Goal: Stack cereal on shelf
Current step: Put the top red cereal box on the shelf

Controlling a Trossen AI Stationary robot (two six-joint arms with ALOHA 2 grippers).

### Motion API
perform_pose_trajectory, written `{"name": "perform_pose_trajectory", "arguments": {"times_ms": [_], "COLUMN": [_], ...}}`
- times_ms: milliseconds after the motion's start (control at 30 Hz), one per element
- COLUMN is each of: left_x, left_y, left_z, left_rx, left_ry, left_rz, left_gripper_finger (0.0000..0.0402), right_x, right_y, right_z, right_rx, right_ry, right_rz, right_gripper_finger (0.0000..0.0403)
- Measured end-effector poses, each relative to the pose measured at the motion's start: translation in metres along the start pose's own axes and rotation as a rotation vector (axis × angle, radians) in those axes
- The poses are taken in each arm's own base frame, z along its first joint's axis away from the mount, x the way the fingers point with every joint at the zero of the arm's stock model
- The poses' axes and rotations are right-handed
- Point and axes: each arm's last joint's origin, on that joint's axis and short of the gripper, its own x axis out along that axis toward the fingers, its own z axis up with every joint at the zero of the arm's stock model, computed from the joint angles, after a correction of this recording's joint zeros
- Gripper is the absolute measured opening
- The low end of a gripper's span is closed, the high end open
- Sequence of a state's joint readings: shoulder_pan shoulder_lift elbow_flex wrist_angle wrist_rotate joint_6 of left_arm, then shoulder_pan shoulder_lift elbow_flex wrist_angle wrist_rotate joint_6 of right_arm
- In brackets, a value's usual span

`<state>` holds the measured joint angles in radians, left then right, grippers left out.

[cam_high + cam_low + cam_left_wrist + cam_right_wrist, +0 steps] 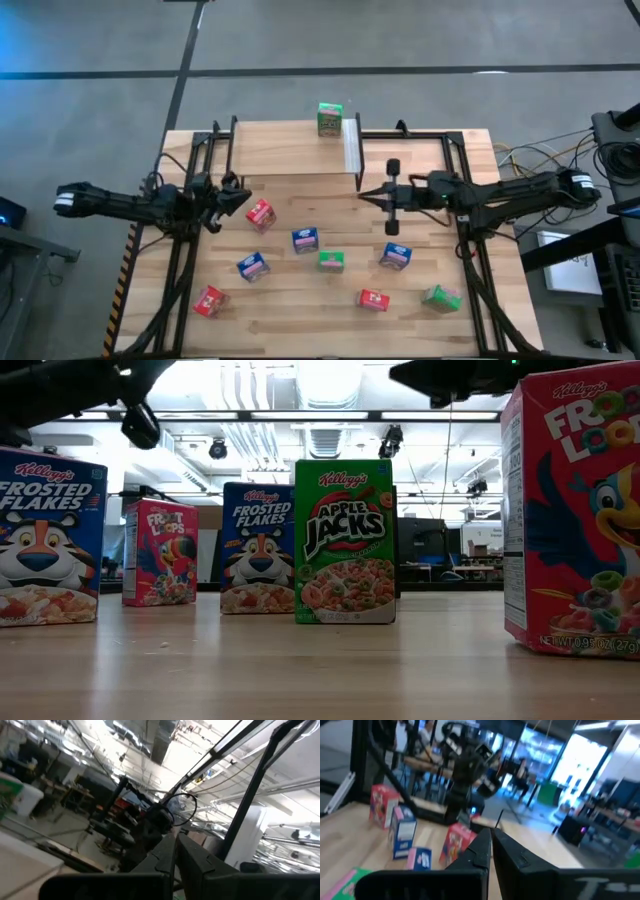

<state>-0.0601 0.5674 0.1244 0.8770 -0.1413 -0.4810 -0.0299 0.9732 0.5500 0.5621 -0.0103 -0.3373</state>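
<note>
Nearest the low camera, a red cereal box (575,510) is cut off at the right edge. Overhead I count nine boxes: eight scattered on the desk (290,300), one green box (330,118) on the shelf (295,145) at the far side. Left tool (243,196) and right tool (366,195) are both closed tight, empty, above the desk.

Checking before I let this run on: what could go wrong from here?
1. Both the left gripper and right gripper are shut and empty; descending like that would likely push a box, not grasp it.
2. The red box sits well below the left gripper, but a low swing could tip it.
3. The blue box and green box stand close together; picking one may knock the other.
4. One green box stands at the shelf's far edge and could be bumped off.
</note>
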Motion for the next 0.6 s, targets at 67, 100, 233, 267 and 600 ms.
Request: {"name": "perform_pose_trajectory", "arguments": {"times_ms": [67,100,233,267,600], "left_x": [0.008,0.012,0.035,0.041,0.069], "left_y": [-0.003,-0.005,-0.015,-0.017,-0.028], "left_z": [0.001,0.002,0.007,0.007,0.014], "left_rx": [-0.028,-0.035,-0.031,-0.031,-0.195], "left_ry": [0.019,0.026,0.094,0.130,0.741], "left_rz": [0.001,0.000,0.016,0.033,0.518], "left_gripper_finger": [0.0002,0.0002,0.0002,0.0002,0.0002], "right_x": [-0.006,-0.009,-0.018,-0.020,-0.046], "right_y": [0.000,0.001,0.002,0.002,0.004], "right_z": [0.000,0.000,0.002,0.002,0.001], "right_rx": [-0.013,-0.020,-0.033,-0.036,-0.069], "right_ry": [-0.029,-0.042,-0.080,-0.087,-0.182], "right_rz": [0.005,0.013,0.056,0.067,0.066], "right_gripper_finger": [0.0009,0.0009,0.0009,0.0009,0.0009]}}
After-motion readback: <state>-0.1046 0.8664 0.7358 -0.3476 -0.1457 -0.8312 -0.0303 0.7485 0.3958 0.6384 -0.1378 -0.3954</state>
